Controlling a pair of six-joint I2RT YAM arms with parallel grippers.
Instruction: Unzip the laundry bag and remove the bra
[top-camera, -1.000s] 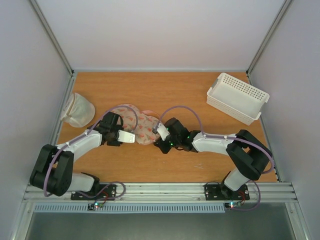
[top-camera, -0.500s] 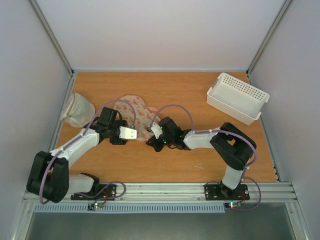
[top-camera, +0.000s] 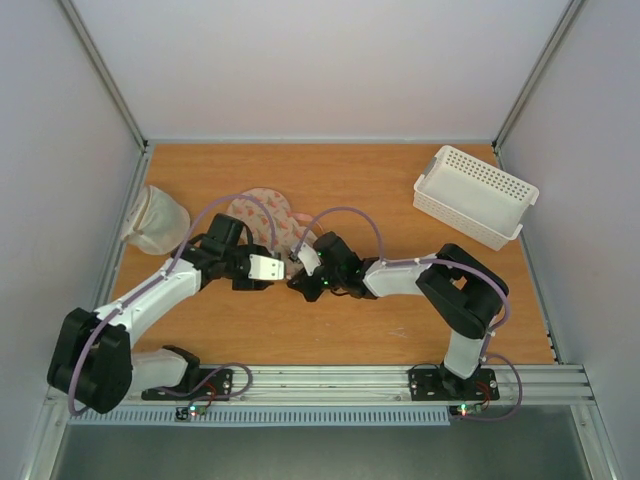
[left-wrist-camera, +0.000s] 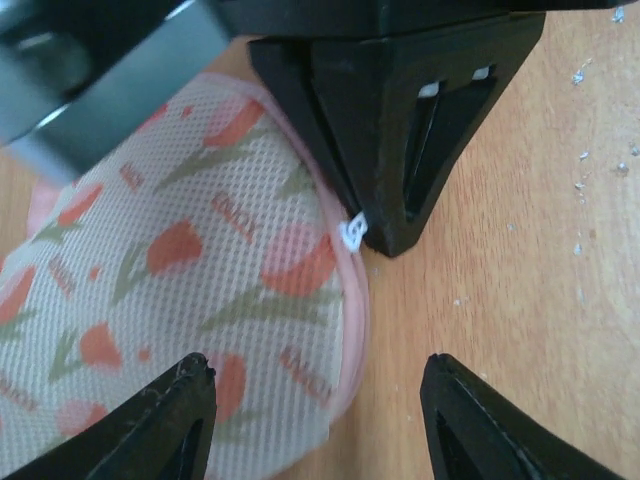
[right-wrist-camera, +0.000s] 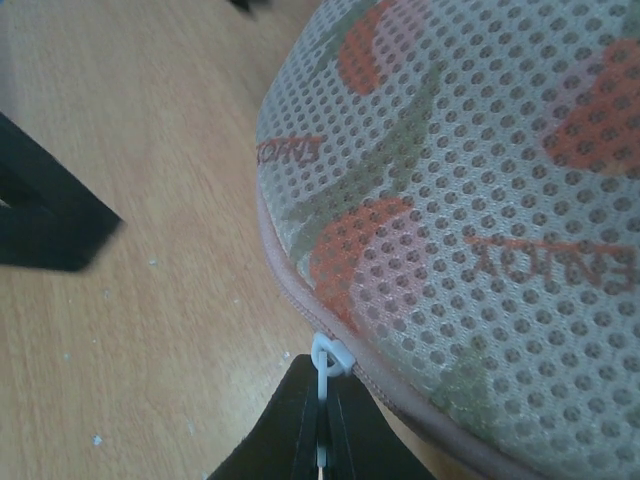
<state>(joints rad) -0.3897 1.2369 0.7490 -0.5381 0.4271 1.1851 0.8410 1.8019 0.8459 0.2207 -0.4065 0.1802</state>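
The laundry bag (top-camera: 262, 212), cream mesh with pink-red prints and a pink zipper edge, lies mid-table, partly under both arms. My right gripper (top-camera: 297, 272) is shut on the bag's small white zipper pull (right-wrist-camera: 327, 358) at the near end of the bag (right-wrist-camera: 470, 180); its fingertips (right-wrist-camera: 320, 430) pinch the tab. My left gripper (top-camera: 272, 267) is open, its jaws straddling the bag's pink edge (left-wrist-camera: 352, 330) just above it, facing the right gripper's black fingers (left-wrist-camera: 400, 130). The zipper pull also shows in the left wrist view (left-wrist-camera: 351, 234). The bra is not in view.
An off-white mesh sack (top-camera: 155, 220) lies at the left edge. A white perforated basket (top-camera: 478, 195) stands at the back right. Grey walls enclose the table on three sides.
My right gripper has moved left along the bag's near edge with the zipper pull. The bag has shifted back. My left gripper has moved right, close to the right gripper.
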